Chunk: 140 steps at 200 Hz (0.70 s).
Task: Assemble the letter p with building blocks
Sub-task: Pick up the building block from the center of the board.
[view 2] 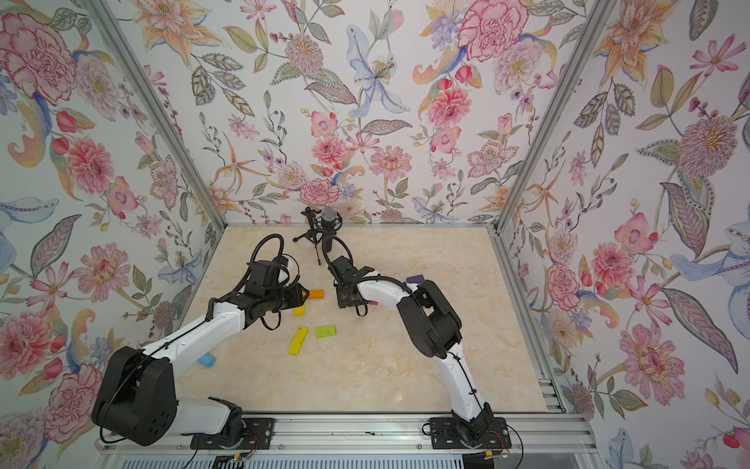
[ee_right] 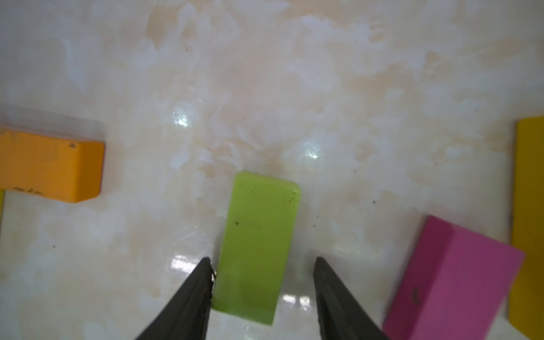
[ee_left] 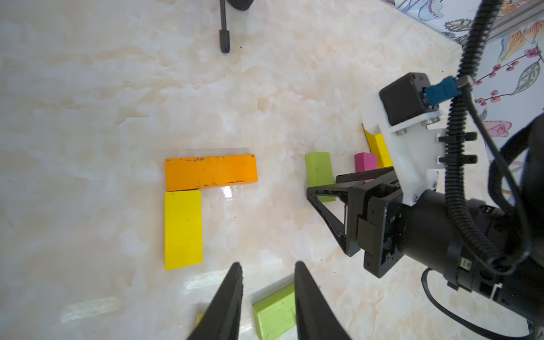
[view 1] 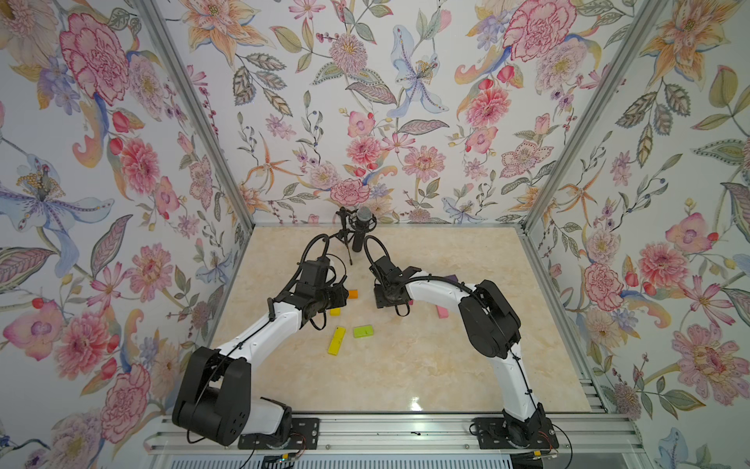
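Right wrist view: right tool (ee_right: 262, 260) apart, straddling a lime brick (ee_right: 259, 235); left tool (ee_left: 268, 265) apart. Bent left arm (view 1: 259, 329) and right arm (view 1: 436, 289) converge toward twelve o'clock; open surface (view 1: 406, 377) at six.

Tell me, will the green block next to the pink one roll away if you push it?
Probably not: the green block lies flat with squared faces, so it should slide. The table looks glossy, so it may skid easily.

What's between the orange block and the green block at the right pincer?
Only bare marble tabletop, per the right wrist view, between the flat orange block and the flat lime green block.
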Each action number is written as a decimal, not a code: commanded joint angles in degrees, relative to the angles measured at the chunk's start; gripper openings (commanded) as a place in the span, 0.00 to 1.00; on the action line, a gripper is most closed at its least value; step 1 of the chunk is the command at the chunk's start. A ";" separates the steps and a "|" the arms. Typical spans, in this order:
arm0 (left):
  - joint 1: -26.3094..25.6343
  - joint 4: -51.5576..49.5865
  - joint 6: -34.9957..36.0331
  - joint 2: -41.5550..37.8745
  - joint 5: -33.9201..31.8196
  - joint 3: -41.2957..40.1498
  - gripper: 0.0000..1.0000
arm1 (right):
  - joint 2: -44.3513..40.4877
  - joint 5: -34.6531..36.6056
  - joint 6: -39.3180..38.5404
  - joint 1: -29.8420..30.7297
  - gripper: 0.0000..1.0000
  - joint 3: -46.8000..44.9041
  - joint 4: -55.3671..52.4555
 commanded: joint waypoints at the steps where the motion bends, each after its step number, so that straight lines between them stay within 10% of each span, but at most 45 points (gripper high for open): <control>1: 3.11 0.15 0.65 -4.92 -0.26 -2.94 0.33 | 2.25 1.56 0.22 -0.12 0.55 2.54 -3.87; 140: 15.10 5.57 0.56 -6.11 4.09 -7.59 0.35 | 5.01 -2.91 0.96 -0.12 0.25 3.00 -5.15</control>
